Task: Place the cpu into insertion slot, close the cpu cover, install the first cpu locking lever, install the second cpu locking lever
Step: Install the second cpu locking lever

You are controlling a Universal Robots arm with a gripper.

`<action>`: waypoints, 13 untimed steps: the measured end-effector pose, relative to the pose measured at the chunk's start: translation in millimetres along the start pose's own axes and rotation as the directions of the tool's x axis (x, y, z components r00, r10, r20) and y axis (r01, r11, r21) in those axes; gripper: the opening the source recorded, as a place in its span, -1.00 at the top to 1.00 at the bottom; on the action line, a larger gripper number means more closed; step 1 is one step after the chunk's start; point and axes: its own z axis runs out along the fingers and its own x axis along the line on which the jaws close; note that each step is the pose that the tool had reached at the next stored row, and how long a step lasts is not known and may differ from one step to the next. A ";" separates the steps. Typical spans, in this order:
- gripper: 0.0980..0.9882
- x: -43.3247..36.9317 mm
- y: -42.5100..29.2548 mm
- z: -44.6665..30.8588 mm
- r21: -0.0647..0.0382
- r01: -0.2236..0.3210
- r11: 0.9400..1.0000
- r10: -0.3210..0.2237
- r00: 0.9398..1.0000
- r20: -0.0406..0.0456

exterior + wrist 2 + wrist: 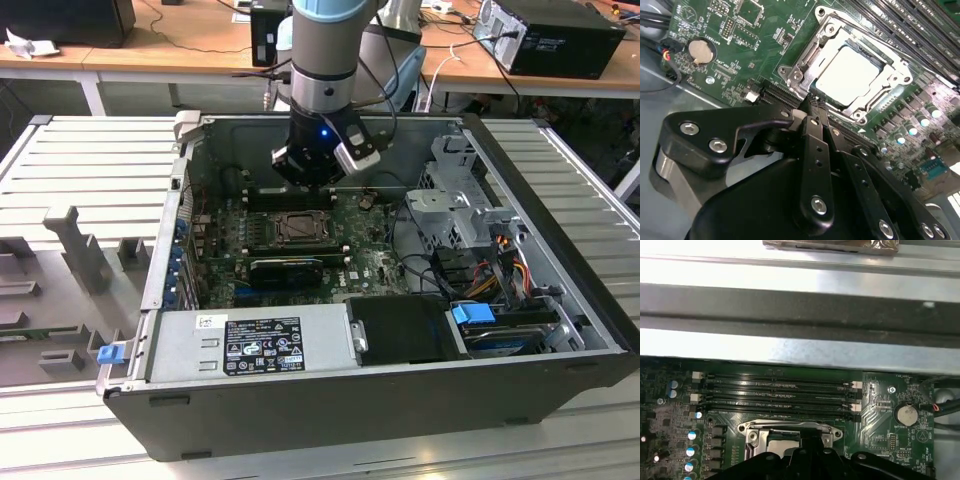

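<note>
A: Cpu [847, 74] is seen seated in the insertion slot [879, 61], framed by the cpu cover [805, 62], apparently lowered.

B: And the gripper [815, 102]?

A: Pressed together, nothing pinched, poised just beside the cover's edge.

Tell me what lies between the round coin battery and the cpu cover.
In the second wrist view, bare green board with small components lies between the coin battery and the cpu cover.

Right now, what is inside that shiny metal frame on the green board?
The cpu, a pale square chip, lies flat inside the cpu cover frame. The insertion slot's contacts under the chip are covered, so they cannot be seen.
</note>
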 end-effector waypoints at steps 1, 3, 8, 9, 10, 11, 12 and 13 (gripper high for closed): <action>0.98 -0.1 0.4 -4.1 0.000 0.000 1.000 0.000 1.000 0.000; 0.98 -0.1 0.6 -9.0 0.000 0.000 1.000 0.000 1.000 0.000; 0.98 0.6 -12.3 -10.2 0.000 0.000 1.000 0.000 1.000 0.000; 0.98 0.6 -13.4 -10.4 0.000 0.000 1.000 0.000 1.000 0.000; 0.98 0.7 -15.2 -10.5 0.000 0.000 1.000 0.000 1.000 0.000; 0.98 0.8 -17.2 -10.6 0.000 0.000 1.000 0.000 1.000 0.000; 0.98 0.9 -18.9 -10.7 0.000 0.000 1.000 0.000 1.000 0.000; 0.98 1.0 -20.5 -10.8 0.000 0.000 1.000 0.000 1.000 0.000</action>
